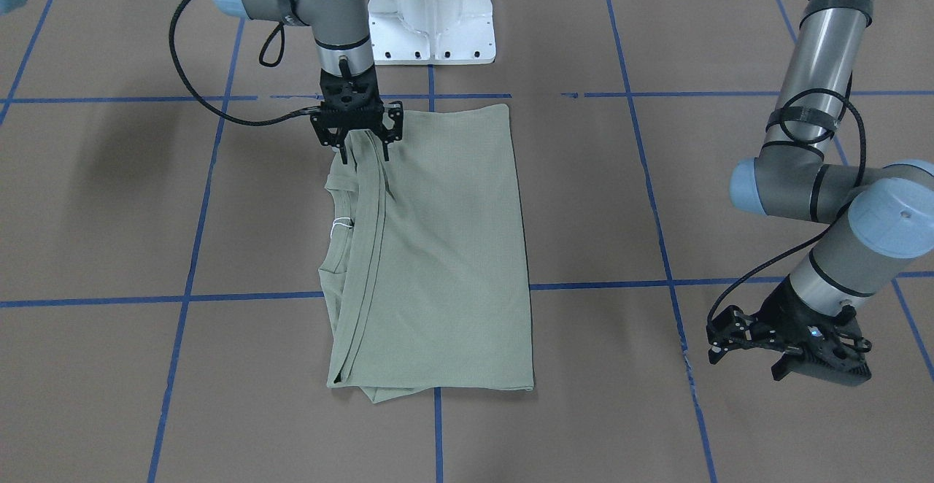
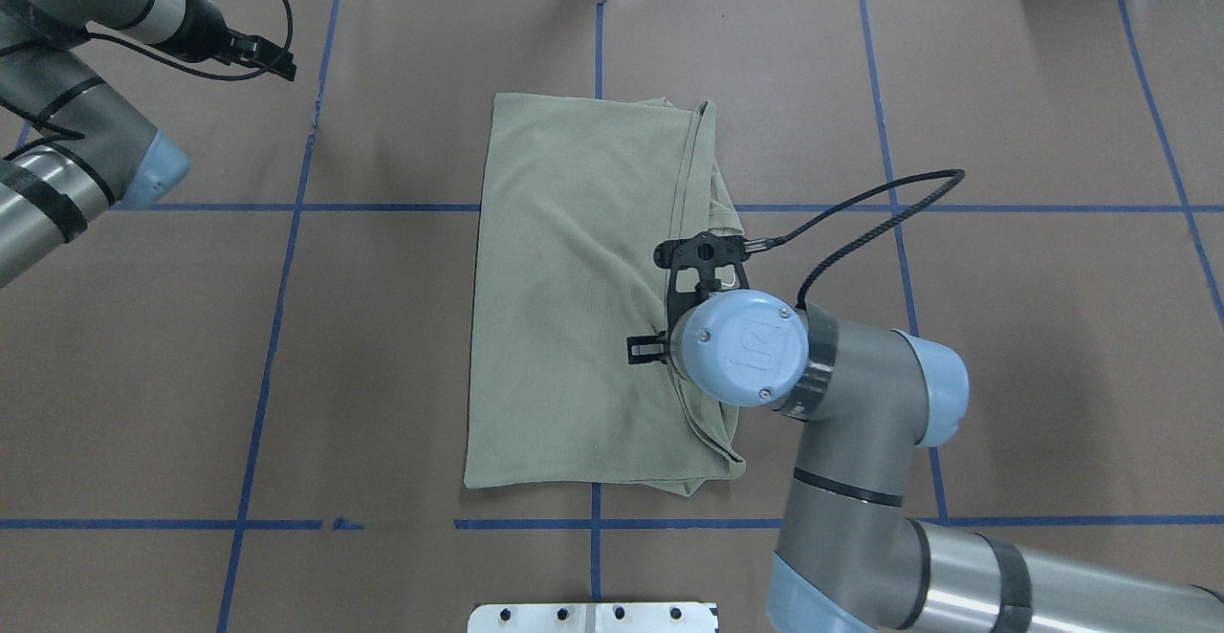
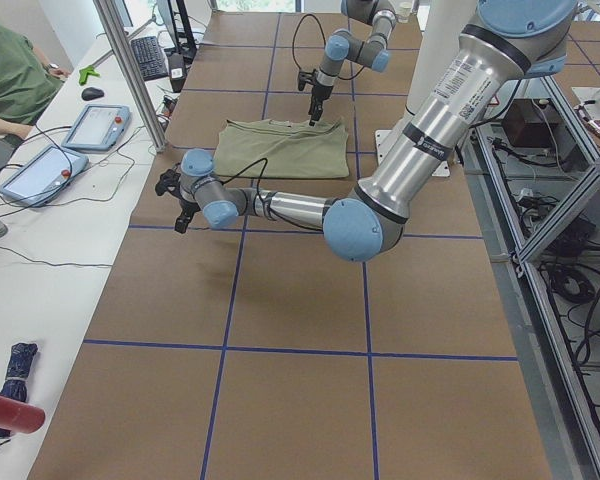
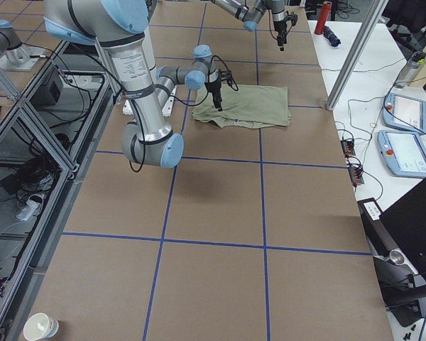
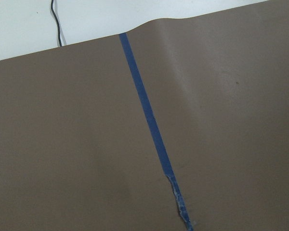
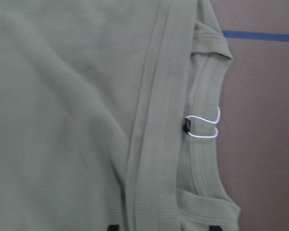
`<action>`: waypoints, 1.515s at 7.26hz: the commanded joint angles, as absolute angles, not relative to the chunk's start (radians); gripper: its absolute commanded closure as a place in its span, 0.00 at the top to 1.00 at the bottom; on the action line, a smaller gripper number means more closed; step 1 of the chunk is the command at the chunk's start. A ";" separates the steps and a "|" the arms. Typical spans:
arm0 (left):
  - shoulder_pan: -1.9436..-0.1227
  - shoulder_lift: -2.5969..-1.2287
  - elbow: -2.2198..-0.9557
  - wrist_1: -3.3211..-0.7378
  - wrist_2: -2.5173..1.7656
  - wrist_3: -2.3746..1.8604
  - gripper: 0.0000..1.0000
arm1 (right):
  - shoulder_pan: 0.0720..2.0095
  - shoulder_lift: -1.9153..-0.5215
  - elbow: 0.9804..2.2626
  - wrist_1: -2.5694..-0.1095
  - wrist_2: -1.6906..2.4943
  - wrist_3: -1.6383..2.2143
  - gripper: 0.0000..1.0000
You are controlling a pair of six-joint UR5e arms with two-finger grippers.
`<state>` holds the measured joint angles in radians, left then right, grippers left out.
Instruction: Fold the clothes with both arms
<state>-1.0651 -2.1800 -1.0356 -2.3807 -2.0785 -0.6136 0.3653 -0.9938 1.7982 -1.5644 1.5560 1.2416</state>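
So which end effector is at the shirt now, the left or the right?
The right end effector: it stands over the shirt at the collar edge, jaws open. The left end effector hangs over bare table, away from it.

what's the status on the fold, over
Right gripper low over shirt edge by collar, jaws open. Left gripper open, off to the side over bare table. Shirt flat, folded to a long rectangle. Nothing seen in the way.
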 commanded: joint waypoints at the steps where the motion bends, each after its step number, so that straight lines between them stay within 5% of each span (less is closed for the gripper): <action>1: -1.063 -2.180 -1.035 -2.381 -2.079 -0.614 1.00 | 0.365 -0.903 1.704 -1.613 1.613 1.112 0.93; 7: -1.063 -2.180 -1.035 -2.382 -2.079 -0.614 1.00 | 0.318 -1.012 1.862 -1.769 1.709 0.788 0.77; 9: -1.063 -2.180 -1.035 -2.382 -2.079 -0.614 1.00 | 0.296 -1.020 1.859 -1.769 1.707 0.788 0.52; 11: -1.062 -2.180 -1.035 -2.382 -2.079 -0.614 1.00 | 0.296 -1.040 1.859 -1.770 1.706 0.788 0.43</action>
